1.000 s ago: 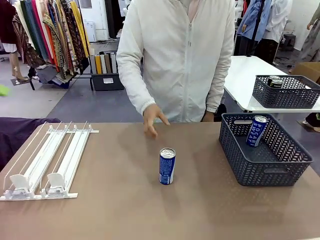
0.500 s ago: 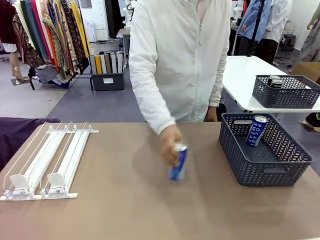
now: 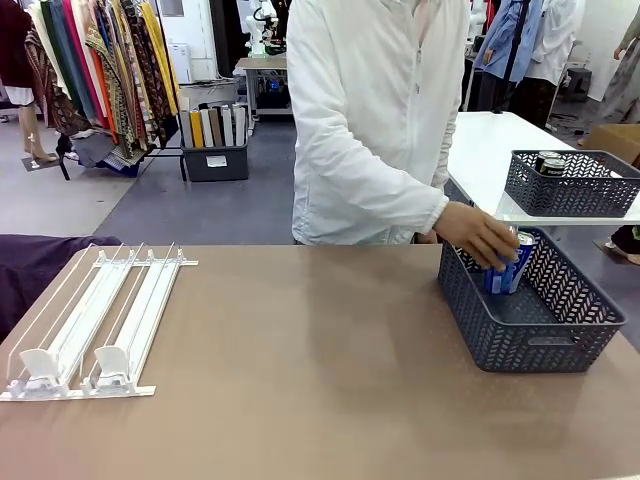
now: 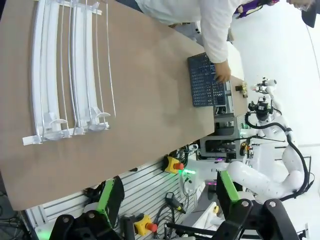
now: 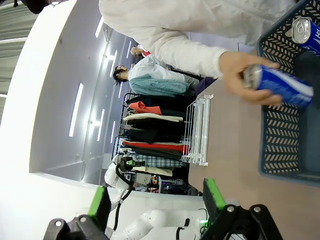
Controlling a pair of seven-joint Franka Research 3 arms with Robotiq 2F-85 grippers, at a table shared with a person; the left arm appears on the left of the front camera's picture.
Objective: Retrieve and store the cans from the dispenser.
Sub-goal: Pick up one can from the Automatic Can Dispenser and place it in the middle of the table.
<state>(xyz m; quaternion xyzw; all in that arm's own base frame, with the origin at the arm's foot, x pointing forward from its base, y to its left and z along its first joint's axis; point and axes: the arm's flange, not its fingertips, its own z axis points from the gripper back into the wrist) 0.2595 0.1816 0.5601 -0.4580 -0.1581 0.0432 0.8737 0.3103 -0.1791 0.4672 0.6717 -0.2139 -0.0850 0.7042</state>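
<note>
Now you see the brown worktop (image 3: 300, 400), with the empty white dispenser (image 3: 95, 325) at its left and a grey basket (image 3: 530, 335) at right. Over that basket, the person's hand (image 3: 483, 238) holds a blue can (image 3: 505, 272) beside another can (image 5: 306, 33). Your left gripper (image 4: 167, 200) and right gripper (image 5: 155, 200) both stand open, holding nothing.

person (image 3: 375, 120): white zip jacket, long sleeves | grippers: black, green pads (image 4: 111, 196) | cabling unclear
</note>
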